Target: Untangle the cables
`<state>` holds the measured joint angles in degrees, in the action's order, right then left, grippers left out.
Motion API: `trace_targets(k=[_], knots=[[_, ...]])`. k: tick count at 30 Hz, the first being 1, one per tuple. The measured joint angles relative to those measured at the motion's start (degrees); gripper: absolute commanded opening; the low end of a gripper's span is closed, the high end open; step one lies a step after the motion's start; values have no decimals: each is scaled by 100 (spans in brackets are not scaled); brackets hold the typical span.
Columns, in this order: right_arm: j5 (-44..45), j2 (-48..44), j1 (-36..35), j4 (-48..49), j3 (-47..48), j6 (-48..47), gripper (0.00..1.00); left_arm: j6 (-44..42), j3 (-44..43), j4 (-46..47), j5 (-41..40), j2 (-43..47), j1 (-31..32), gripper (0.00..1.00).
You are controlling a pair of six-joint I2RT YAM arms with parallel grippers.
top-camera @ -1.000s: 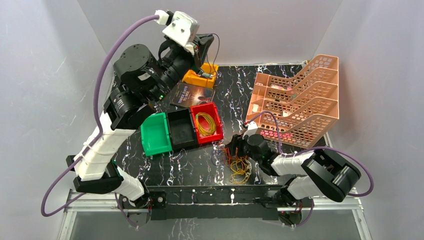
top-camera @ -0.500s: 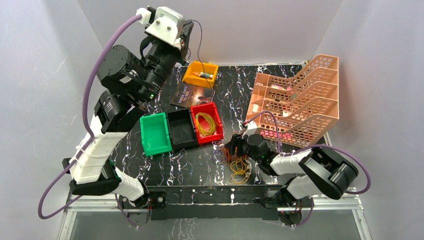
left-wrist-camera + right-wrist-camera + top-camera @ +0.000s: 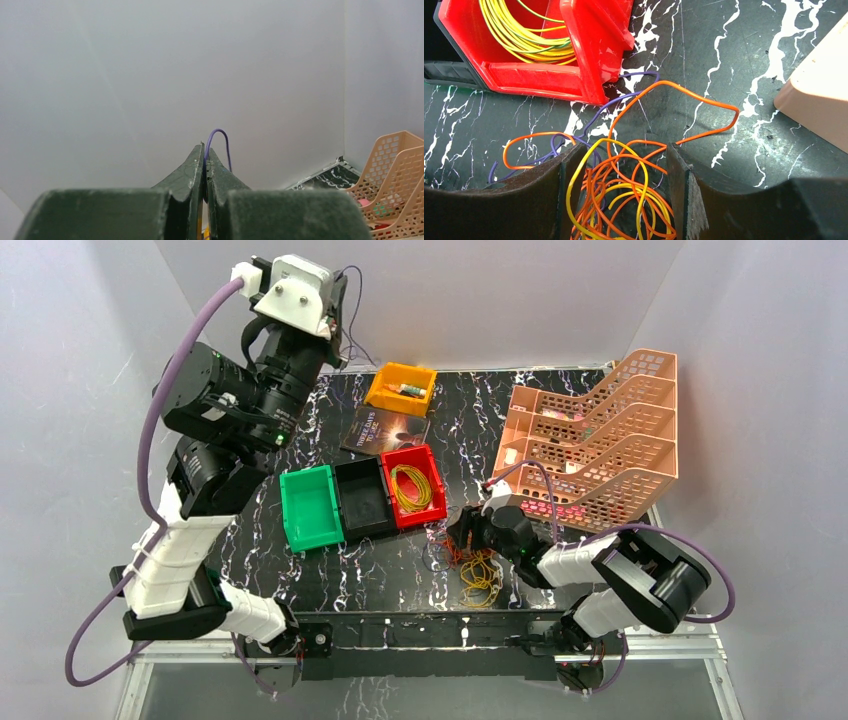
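A tangle of thin orange, yellow and purple cables (image 3: 478, 575) lies on the black marbled table near the front. My right gripper (image 3: 462, 535) is low over it and open. In the right wrist view the right gripper (image 3: 623, 150) has one finger on each side of the orange and yellow loops (image 3: 624, 200), not closed on them. My left gripper (image 3: 338, 302) is raised high at the back left, shut on a thin purple cable (image 3: 348, 330) that hangs from it. In the left wrist view the purple cable (image 3: 220, 136) arcs out of the shut left gripper (image 3: 205, 150).
A red bin (image 3: 432, 502) holding a yellow cable coil (image 3: 415, 485) stands beside a black bin (image 3: 362, 498) and a green bin (image 3: 310, 508). An orange bin (image 3: 400, 390) and a book (image 3: 385, 428) are behind them. A peach tray rack (image 3: 600, 440) is at the right.
My left arm has swung up and to the left, carrying the purple cable away from the orange bin. My right gripper has stayed over the tangle.
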<state>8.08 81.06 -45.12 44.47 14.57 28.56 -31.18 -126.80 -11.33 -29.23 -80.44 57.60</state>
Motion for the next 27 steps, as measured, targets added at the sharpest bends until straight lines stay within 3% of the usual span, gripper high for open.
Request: trace_targets(k=[7,16,27], knots=[[-94,-280,0,-605,129,-22,68,68,651,-42,-413,415,0,0],[-76,-1462,0,-2020,544,-267,70,367,1969,-79,-973,804,0,0],[-46,-2361,0,-2647,828,-446,71,479,2994,107,-1574,1279,0,0]])
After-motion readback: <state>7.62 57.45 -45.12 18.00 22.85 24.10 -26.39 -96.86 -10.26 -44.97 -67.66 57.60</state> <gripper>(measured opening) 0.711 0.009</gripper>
